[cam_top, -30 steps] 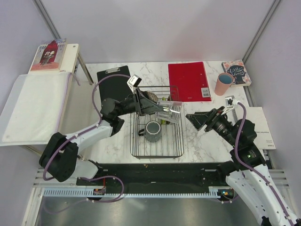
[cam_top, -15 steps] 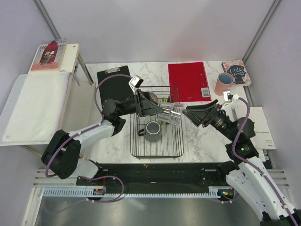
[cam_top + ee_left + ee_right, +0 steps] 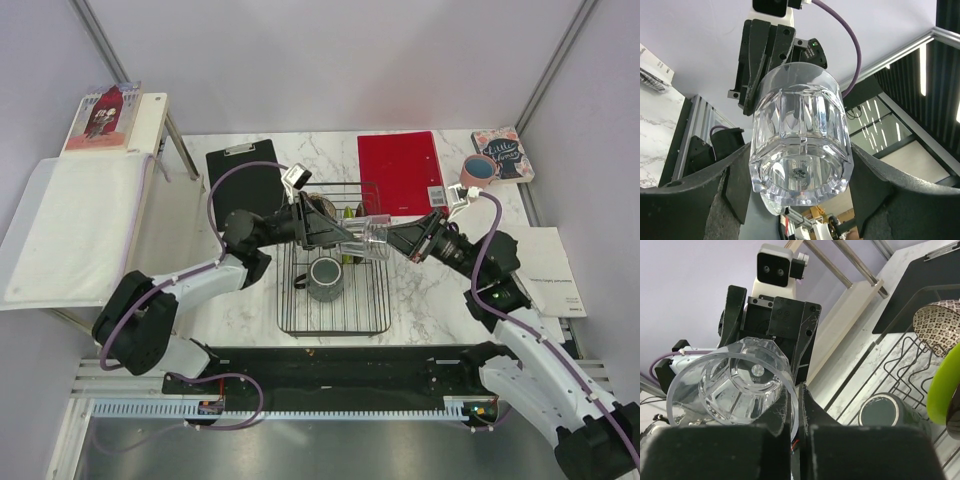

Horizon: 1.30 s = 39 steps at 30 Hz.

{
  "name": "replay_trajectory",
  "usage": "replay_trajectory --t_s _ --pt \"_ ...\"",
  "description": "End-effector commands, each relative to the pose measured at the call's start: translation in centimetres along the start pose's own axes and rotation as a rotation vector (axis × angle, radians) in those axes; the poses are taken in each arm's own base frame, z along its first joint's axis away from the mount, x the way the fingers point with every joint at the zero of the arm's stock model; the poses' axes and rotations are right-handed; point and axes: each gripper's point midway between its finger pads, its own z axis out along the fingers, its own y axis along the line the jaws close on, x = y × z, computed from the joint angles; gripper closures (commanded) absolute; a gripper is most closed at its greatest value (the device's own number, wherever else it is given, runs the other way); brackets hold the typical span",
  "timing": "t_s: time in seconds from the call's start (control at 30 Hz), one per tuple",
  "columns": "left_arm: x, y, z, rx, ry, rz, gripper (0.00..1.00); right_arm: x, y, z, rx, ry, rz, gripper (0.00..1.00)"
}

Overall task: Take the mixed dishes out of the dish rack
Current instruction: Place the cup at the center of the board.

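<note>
Left gripper point(image 3: 358, 234) and right gripper point(image 3: 395, 240) both clamp the small clear glass point(image 3: 375, 236) above the dish rack point(image 3: 283, 300).
The left fingers point(image 3: 735, 190) press its sides near the base, and the right gripper pinches the rim wall from the opposite end. The glass lies on its side over the far right corner of the dish rack; the grey handled mug point(image 3: 326, 277) sits in the middle of the dish rack.

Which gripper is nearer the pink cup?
Right. The right gripper grips the clear glass on the side facing the pink cup; the left gripper holds it from the opposite side, farther away.
</note>
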Motion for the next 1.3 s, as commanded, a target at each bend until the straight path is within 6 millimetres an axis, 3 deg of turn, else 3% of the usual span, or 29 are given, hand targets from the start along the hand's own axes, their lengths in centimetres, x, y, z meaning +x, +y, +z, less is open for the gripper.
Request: replay_trajectory --t_s 0.0,0.1,0.13,0.17,0.23,0.33,0.43,0.47,0.5,0.53,0.57,0.73,0.83,0.93,1.03,1.07,1.2,1.27 --pt "0.4 -1.5 0.3 0.028 0.039 0.075 0.89 -1.3 0.6 -0.1 0.009 -0.039 -0.063 1.0" --pt "0.3 -1.4 0.5 -0.003 0.056 0.103 0.47 -1.5 0.9 -0.7 0.035 -0.047 -0.102 1.0" --pt "0.3 -1.0 0.5 -0.038 0.062 0.076 0.24 -1.9 1.1 -1.0 0.048 -0.064 -0.118 1.0" --pt "-0.1 -1.1 0.7 -0.053 0.059 0.083 0.15 -2.1 1.4 -1.3 0.066 -0.063 -0.125 1.0" --pt "-1.0 0.4 0.5 -0.143 0.04 0.097 0.03 -3.4 1.8 -2.0 0.109 -0.109 -0.19 1.0" --pt "-3.6 3.6 -1.1 -0.379 -0.084 0.045 0.01 -5.6 2.6 -3.6 0.202 -0.17 -0.28 1.0" --pt "-5.9 5.9 -4.2 -0.551 -0.252 -0.031 0.01 -7.6 3.6 -5.2 0.288 -0.214 -0.351 1.0" --pt "-6.2 7.4 -5.5 -0.619 -0.312 -0.07 0.01 -8.8 3.2 -6.2 0.378 -0.252 -0.354 1.0" --pt "-6.7 7.4 -6.3 -0.639 -0.352 -0.089 0.01 -9.5 2.5 -6.9 0.447 -0.273 -0.358 1.0" --pt "-6.7 7.8 -6.8 -0.66 -0.371 -0.099 0.01 -10.0 1.2 -7.2 0.534 -0.274 -0.353 1.0" --pt "-7.0 8.1 -7.2 -0.688 -0.393 -0.098 0.01 -11.2 -0.8 -9.2 0.709 -0.315 -0.353 1.0" --pt "-5.4 9.8 -8.5 -0.836 -0.314 -0.118 0.0 -11.3 -8.4 -13.0 1.204 -0.257 -0.312 1.0" --pt "-4.2 9.4 -9.2 -0.879 -0.271 -0.101 0.01 -11.4 -10.1 -14.7 1.304 -0.334 -0.288 1.0" --pt "-3.6 9.0 -10.4 -0.914 -0.292 -0.068 0.01 -10.6 -12.3 -15.0 1.343 -0.362 -0.226 1.0" --pt "-3.2 8.9 -11.6 -0.963 -0.315 -0.053 0.01 -9.4 -15.8 -15.5 1.409 -0.324 -0.122 1.0" --pt "-3.4 8.4 -11.8 -0.963 -0.331 -0.034 0.01 -9.7 -17.4 -17.0 1.457 -0.342 -0.073 1.0" --pt "-3.4 7.3 -11.8 -0.95 -0.322 0.004 0.01 -8.5 -22.5 -18.9 1.521 -0.303 0.104 1.0" --pt "-3.3 7.2 -11.8 -0.947 -0.321 0.003 0.01 -8.9 -23.6 -19.7 1.562 -0.331 0.122 1.0"
